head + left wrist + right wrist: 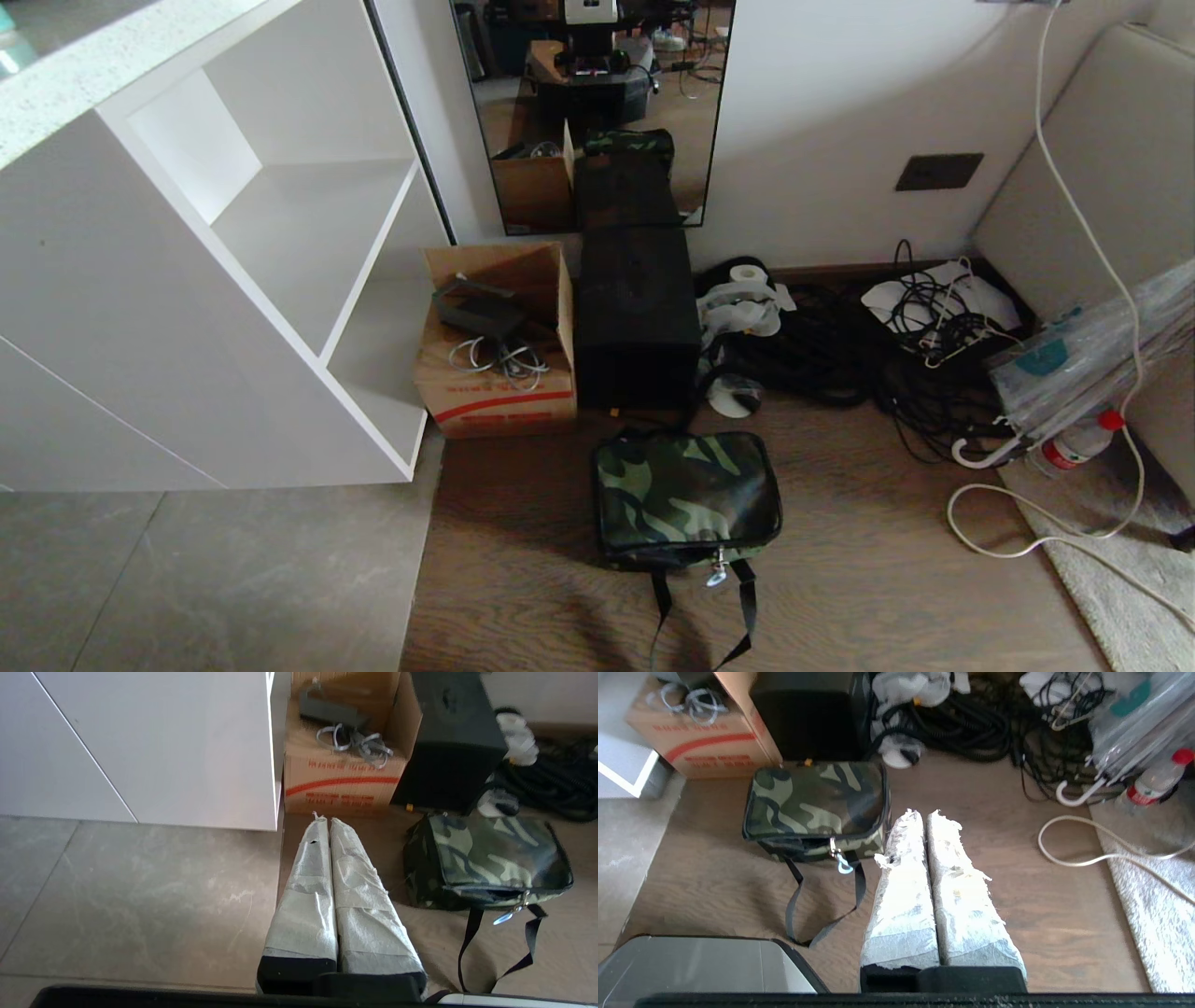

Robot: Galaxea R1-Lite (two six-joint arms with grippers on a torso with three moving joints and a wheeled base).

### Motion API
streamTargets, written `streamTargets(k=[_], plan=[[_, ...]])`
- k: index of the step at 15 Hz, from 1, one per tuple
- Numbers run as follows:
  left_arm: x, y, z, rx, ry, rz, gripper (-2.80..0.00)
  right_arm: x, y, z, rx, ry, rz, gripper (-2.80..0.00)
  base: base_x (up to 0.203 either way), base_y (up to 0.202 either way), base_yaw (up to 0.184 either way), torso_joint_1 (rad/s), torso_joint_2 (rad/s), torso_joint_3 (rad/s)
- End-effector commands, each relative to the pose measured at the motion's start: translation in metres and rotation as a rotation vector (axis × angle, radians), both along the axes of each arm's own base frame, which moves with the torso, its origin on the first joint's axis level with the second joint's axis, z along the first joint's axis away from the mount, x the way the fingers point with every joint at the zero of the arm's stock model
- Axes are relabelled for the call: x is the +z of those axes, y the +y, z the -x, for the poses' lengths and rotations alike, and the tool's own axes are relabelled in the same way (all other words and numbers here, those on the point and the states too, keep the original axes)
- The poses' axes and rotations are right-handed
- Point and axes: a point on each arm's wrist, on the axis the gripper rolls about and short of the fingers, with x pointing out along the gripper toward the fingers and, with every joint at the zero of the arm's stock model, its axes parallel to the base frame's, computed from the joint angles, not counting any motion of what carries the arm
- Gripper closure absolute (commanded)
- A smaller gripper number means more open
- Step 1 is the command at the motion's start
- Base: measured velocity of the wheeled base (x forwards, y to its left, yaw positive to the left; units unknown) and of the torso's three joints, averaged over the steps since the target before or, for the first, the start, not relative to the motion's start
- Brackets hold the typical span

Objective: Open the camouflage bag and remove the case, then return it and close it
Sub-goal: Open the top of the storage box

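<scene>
I see the camouflage bag (686, 497) lying flat on the wood floor (840, 579), zipped, its black straps (705, 607) trailing toward me. Its far edge sits just in front of the tall black box (638, 317), with the cardboard box (495, 345) and white shelf unit (233, 280) off to the left. Cables (896, 364) crowd the right; bare floor lies nearer. My left claw (325, 822) and right claw (923, 814) hang above the floor either side of the bag, each pressed together, holding nothing.

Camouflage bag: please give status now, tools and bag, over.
Left tool shut, right tool shut, both empty, above floor. Camouflage bag zipped, on floor, untouched. Black box and cardboard box behind it, not blocking.
</scene>
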Motion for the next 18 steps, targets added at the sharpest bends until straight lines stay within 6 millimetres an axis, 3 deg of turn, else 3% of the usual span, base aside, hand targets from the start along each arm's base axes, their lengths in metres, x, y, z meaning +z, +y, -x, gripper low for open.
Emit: streamTargets(k=[1, 18], plan=[[-0.0029, 0.0, -0.0008, 0.0, 0.01, 0.002, 0.0, -0.0001, 0.0, -0.0001, 0.001, 0.002, 0.001, 0.0, 0.0, 0.0, 0.0, 0.006, 0.0, -0.197], [-0.0025, 0.0, -0.0007, 0.0, 0.008, 0.002, 0.0, -0.0001, 0.0, -0.0001, 0.001, 0.002, 0.001, 0.0, 0.0, 0.0, 0.0, 0.003, 0.0, -0.197]])
